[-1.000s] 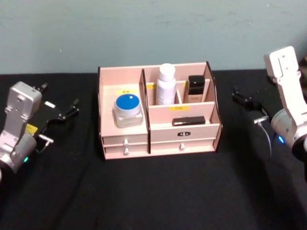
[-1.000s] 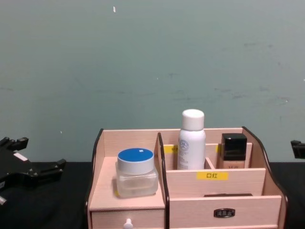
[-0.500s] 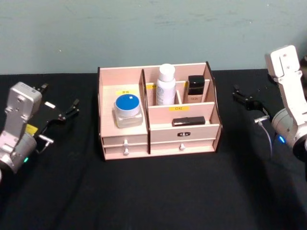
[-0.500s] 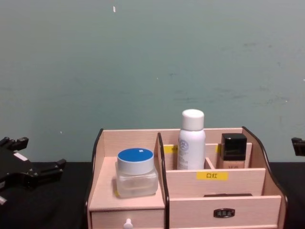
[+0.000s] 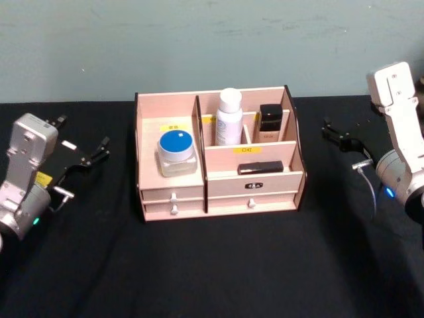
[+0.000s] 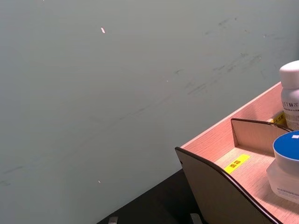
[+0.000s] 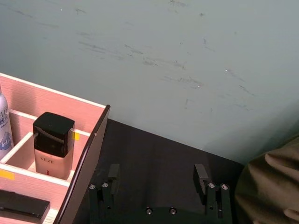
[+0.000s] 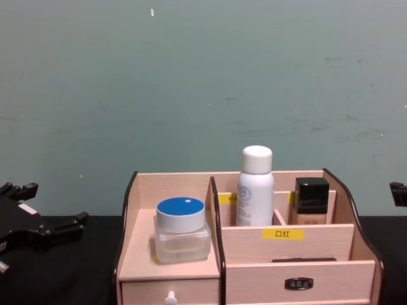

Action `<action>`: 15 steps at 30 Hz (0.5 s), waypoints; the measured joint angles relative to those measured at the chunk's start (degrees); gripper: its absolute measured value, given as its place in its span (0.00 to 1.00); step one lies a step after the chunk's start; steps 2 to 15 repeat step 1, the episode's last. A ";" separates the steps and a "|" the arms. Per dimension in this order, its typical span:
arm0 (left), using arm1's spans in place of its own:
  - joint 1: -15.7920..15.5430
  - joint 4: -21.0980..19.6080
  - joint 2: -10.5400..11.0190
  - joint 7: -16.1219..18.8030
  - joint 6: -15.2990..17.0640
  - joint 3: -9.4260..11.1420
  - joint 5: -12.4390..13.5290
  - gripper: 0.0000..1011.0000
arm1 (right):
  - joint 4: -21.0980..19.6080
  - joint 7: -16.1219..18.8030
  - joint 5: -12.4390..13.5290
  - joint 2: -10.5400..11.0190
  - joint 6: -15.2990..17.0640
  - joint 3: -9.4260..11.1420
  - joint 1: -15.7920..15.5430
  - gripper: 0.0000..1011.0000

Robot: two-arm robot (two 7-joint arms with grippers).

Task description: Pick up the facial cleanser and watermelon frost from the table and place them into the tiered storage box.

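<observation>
From the head view, the storage box (image 5: 218,156) sits mid-table between the left gripper (image 5: 85,156) and right gripper (image 5: 339,139), both spread open, empty and well apart from it. The chest view shows a blue-lidded jar (image 8: 182,229) in the left bay and a white bottle (image 8: 255,187) behind. In the right wrist view, open fingers (image 7: 113,173) stand beside the box wall.

1. The tiered storage box (image 8: 254,254) is cut off at the chest view's lower edge, drawers mostly lost.
2. Its yellow labels (image 5: 246,150) carry print too small to read from the head view.
3. The right hand (image 8: 398,194) is clipped by the chest view's right edge.
</observation>
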 joint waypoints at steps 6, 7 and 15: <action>0.00 0.00 0.00 0.00 0.00 0.00 0.00 0.99 | -0.01 -0.01 0.01 0.00 0.00 0.00 -0.01 0.99; 0.00 0.00 0.00 0.00 0.00 0.00 0.00 0.99 | -0.01 -0.01 0.01 0.00 0.00 0.00 -0.01 0.99; 0.00 0.00 0.00 0.00 0.00 0.00 0.00 0.99 | -0.01 -0.01 0.01 0.00 0.00 0.00 -0.01 0.99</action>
